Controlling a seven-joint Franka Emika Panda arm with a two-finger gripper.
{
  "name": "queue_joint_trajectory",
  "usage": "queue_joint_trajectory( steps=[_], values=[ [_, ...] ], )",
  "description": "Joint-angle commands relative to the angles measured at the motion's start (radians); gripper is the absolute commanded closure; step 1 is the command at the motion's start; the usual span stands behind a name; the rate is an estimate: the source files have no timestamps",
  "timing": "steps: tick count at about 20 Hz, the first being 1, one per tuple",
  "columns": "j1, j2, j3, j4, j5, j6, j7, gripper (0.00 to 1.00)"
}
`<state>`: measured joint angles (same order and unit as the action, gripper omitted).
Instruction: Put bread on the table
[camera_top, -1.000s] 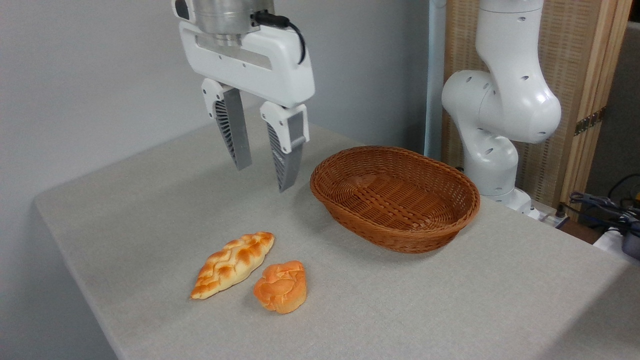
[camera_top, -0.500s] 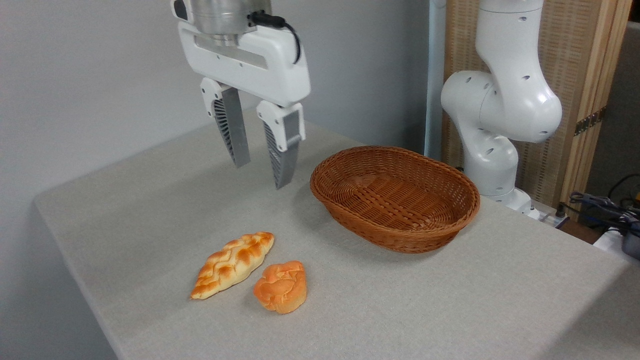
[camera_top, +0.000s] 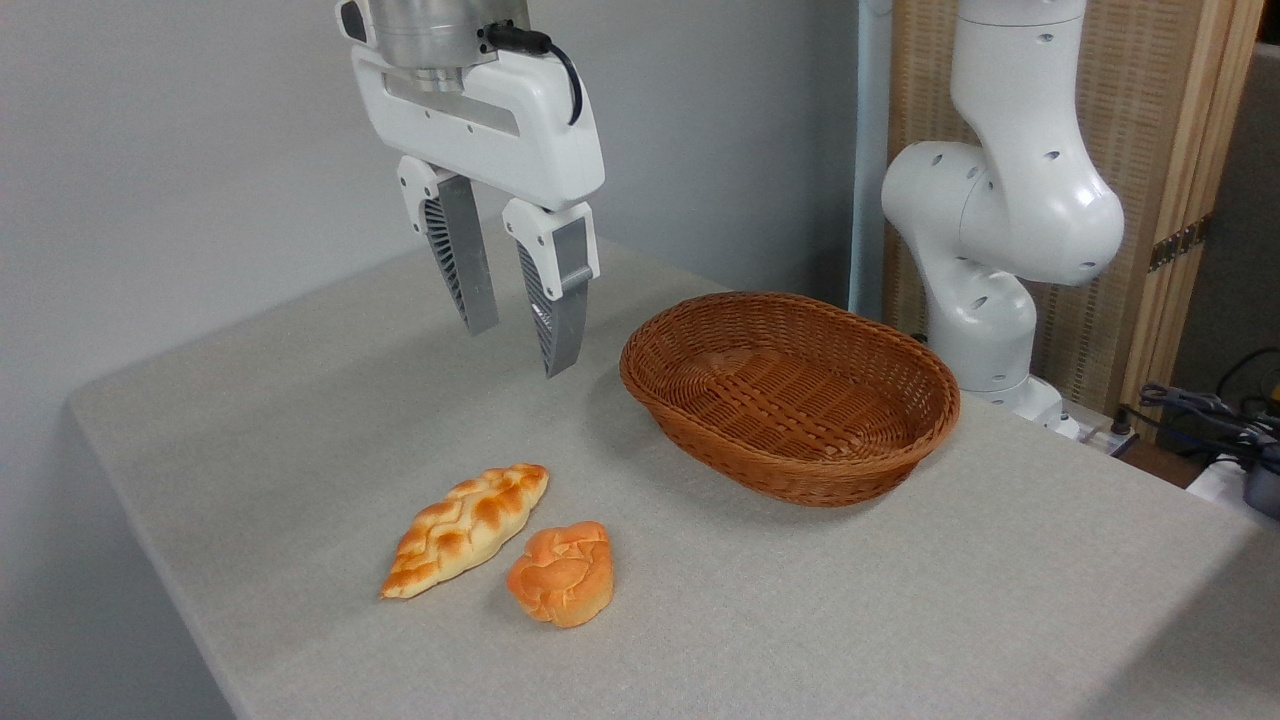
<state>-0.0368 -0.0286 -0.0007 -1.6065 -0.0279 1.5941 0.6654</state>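
Since the earlier frames the gripper (camera_top: 515, 350) has drifted slightly toward the left and its two fingers have stayed wide open, while everything on the cloth has stayed where it was. It now hangs in the upper middle of the frame, well above the tabletop, pointing down with a slight tilt. Its ribbed grey fingers (camera_top: 461, 262) stand wide apart and hold nothing; only the grey cloth shows between them. A black cable curls off the top of the white gripper body.

The bread (camera_top: 562, 574), a small orange-golden knotted bun, sits on the table (camera_top: 900, 620) in the lower middle of the frame, well below the gripper and a little to its right, not touched by it. Just beside it on the left lies a braided loaf (camera_top: 466, 527), longer and pointed, with paler sides, slanting from lower left to upper right. The two are very close; whether they touch cannot be told from this view.

A brown oval wicker basket (camera_top: 790, 395) stands on the cloth in the middle right of the frame, well apart from both pieces of bread and to the right of the gripper tips. Its woven floor is in plain sight.

Behind the basket, at the right, the white robot arm (camera_top: 1000, 210) rises from its base near the table's far edge, in front of a slatted wooden screen (camera_top: 1160, 150). A tangle of cables (camera_top: 1210, 420) lies at the far right edge.
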Motion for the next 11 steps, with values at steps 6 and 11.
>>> queue_joint_trajectory(
  steps=[6,11],
  values=[
    [0.005,0.009,-0.007,0.023,0.022,-0.028,0.005,0.00],
    [0.006,0.010,-0.007,0.025,0.020,-0.028,0.008,0.00]
  ],
)
